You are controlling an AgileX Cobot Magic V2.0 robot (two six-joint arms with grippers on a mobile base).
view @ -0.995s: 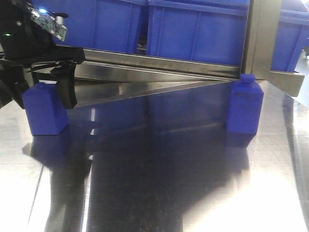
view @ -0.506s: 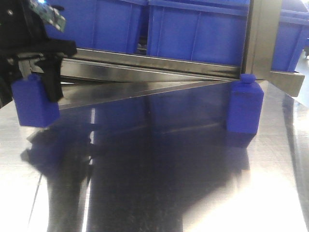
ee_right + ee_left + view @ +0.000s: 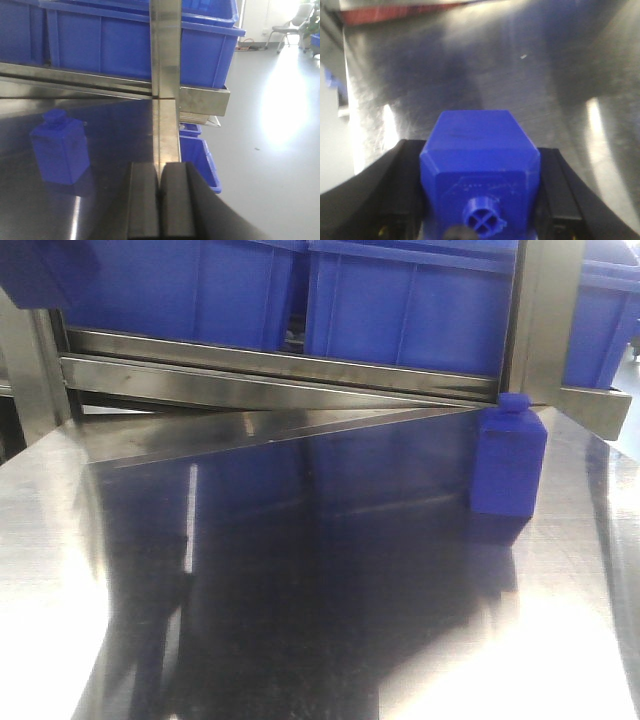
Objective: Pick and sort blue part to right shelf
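Carry chunky blue plastic block (image 3: pixel 479 150), clamped in left gripper (image 3: pixel 480 195) and seemingly lifted clear, level toward steel-framed right shelf (image 3: pixel 300 365), with right gripper (image 3: pixel 161 200) pressed together, empty.

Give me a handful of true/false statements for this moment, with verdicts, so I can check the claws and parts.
1. The left claw grips a blue bottle-shaped plastic part. True.
2. The right claw is open around a part. False: its fingers are pressed shut, holding nothing.
3. Two blue parts stand on the shiny steel tabletop in the front view. False: only one standing blue part, on the right.
4. The steel-framed shelf holds large blue plastic crates. True.
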